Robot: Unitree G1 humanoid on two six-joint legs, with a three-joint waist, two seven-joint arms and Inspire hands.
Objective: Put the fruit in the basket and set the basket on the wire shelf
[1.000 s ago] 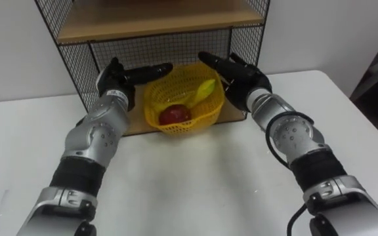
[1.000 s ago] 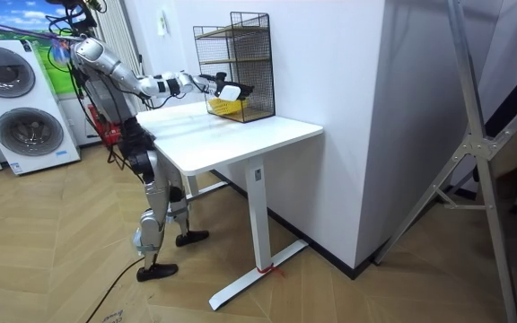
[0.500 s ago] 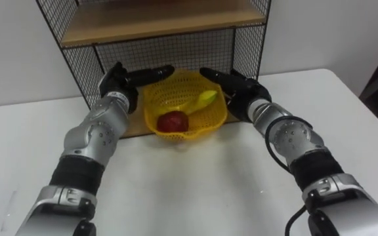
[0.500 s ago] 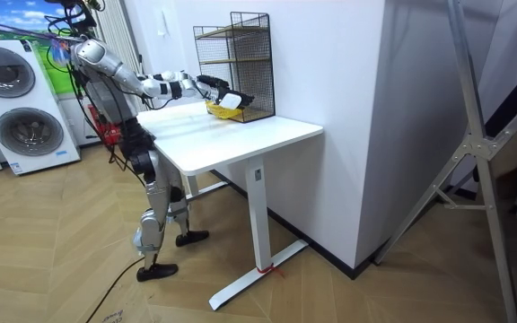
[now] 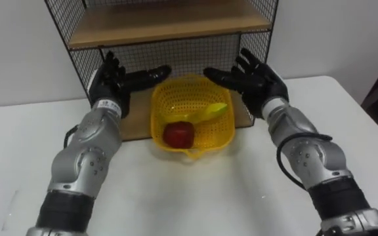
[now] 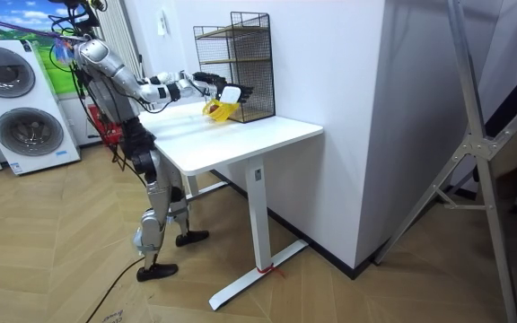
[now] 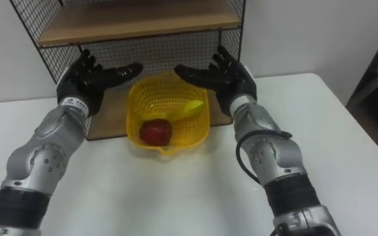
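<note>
A yellow mesh basket [image 5: 201,141] sits at the mouth of the wire shelf's bottom level, its front rim out over the white table. Inside lie a red apple [image 5: 179,133] and a yellow-green fruit [image 5: 210,113]. My left hand [image 5: 112,84] is open at the basket's back left, fingers straight and pointing inward above the rim. My right hand [image 5: 258,78] is open at the back right, likewise spread. Neither hand grips the basket. In the room view I stand at the table's end, both arms stretched toward the basket [image 6: 215,109].
The black wire shelf [image 5: 169,23] with wooden boards stands at the table's back against the wall; its bottom board [image 5: 136,124] lies under the basket. The white table [image 5: 241,190] stretches wide in front and to both sides.
Both hands have come off the basket's sides. The basket has shifted toward me, out over the bottom board's front edge. The head camera has moved a little.
</note>
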